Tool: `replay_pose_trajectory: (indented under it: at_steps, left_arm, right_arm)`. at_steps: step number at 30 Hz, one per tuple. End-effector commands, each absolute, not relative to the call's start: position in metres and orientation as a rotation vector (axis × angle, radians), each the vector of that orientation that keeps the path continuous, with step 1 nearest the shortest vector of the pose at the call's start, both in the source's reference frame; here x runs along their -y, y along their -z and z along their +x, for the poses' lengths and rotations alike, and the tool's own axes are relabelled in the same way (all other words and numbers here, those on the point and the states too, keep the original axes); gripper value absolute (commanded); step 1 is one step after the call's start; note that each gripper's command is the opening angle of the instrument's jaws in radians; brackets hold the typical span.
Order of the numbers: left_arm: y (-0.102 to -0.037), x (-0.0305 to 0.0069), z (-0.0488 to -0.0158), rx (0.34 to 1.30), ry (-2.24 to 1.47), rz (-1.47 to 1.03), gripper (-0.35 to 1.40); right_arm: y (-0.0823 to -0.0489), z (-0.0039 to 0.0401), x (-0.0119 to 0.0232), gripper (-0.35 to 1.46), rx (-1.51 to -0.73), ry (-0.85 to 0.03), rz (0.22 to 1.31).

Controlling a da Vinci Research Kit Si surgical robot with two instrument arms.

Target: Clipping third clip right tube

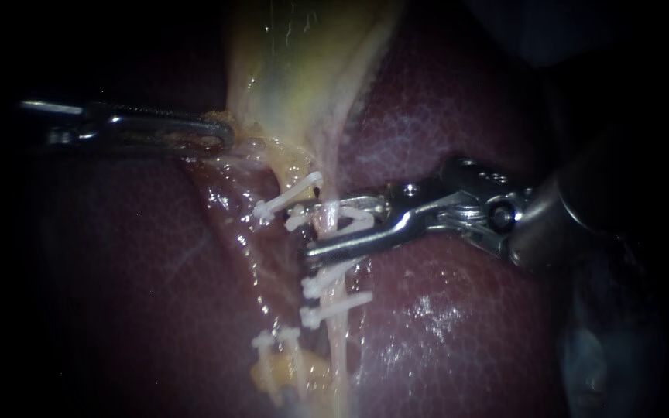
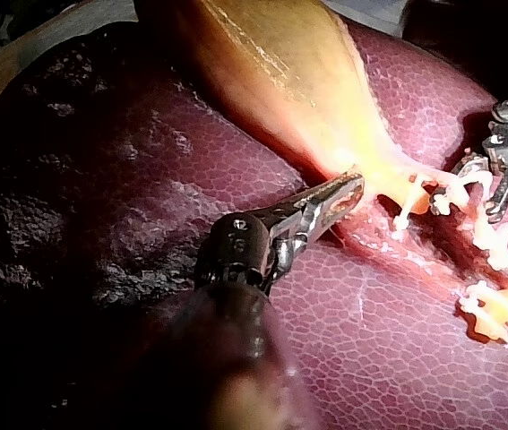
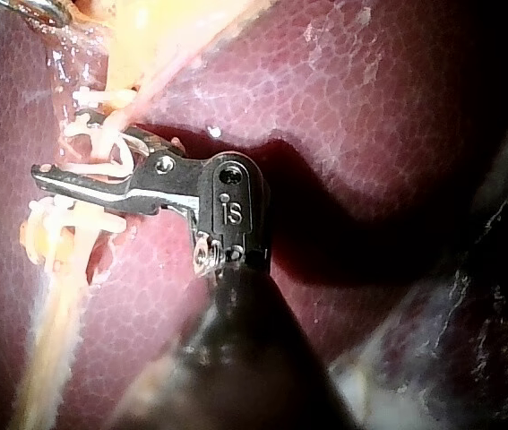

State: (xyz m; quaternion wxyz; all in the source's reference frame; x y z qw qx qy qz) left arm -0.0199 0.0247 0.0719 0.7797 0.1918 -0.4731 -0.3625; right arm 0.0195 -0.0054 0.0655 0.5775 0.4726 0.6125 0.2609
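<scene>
Your L instrument (image 1: 214,133) comes in from the left, jaws clamped on the gallbladder's (image 1: 303,70) lower edge. Your R instrument (image 1: 315,228) carries an open clip (image 1: 359,217) btw its jaws, both jaws bearing on it, set astride the right tube (image 1: 337,333). That tube runs from the gallbladder down over the liver (image 1: 458,325). Two closed clips (image 1: 327,280) sit on it just below the jaws. Another clip (image 1: 288,195) lies just beside the upper jaw.

only small stamped mark (image 3: 232,211) on right instrument (image 3: 58,143)
</scene>
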Motion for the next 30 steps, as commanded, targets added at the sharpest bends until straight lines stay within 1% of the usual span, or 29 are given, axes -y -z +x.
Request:
replay_pose_trajectory:
  at_steps: [1,5,8,10,14,23,27,30]
  left_arm:
    - [-0.0719,-0.0247,-0.0200,1.022,0.784,0.414,-0.35]
    - [-0.0719,-0.0247,-0.0200,1.022,0.784,0.414,-0.35]
    - [-0.0719,-0.0247,-0.0200,1.022,0.784,0.414,-0.35]
    - [-0.0719,-0.0247,-0.0199,1.022,0.784,0.414,-0.35]
    - [-0.0718,-0.0247,-0.0199,1.022,0.783,0.415,-0.35]
    - [-0.0718,-0.0247,-0.0198,1.022,0.783,0.415,-0.35]
    - [-0.0719,-0.0248,-0.0198,1.023,0.783,0.415,-0.35]
    - [-0.0719,-0.0248,-0.0198,1.023,0.783,0.415,-0.35]
  right_arm:
    - [-0.0655,0.0196,0.0054,0.42,-1.433,-0.613,1.105]
    - [-0.0654,0.0199,0.0052,0.39,-1.436,-0.622,1.101]
    - [-0.0652,0.0200,0.0048,0.35,-1.439,-0.648,1.083]
    - [-0.0650,0.0201,0.0044,0.34,-1.443,-0.683,1.060]
    - [-0.0642,0.0198,0.0035,0.32,-1.438,-0.669,1.074]
    - [-0.0638,0.0196,0.0033,0.31,-1.357,-0.702,1.007]
    - [-0.0634,0.0196,0.0034,0.30,-1.351,-0.721,0.989]
    - [-0.0630,0.0197,0.0035,0.24,-1.353,-0.718,0.985]
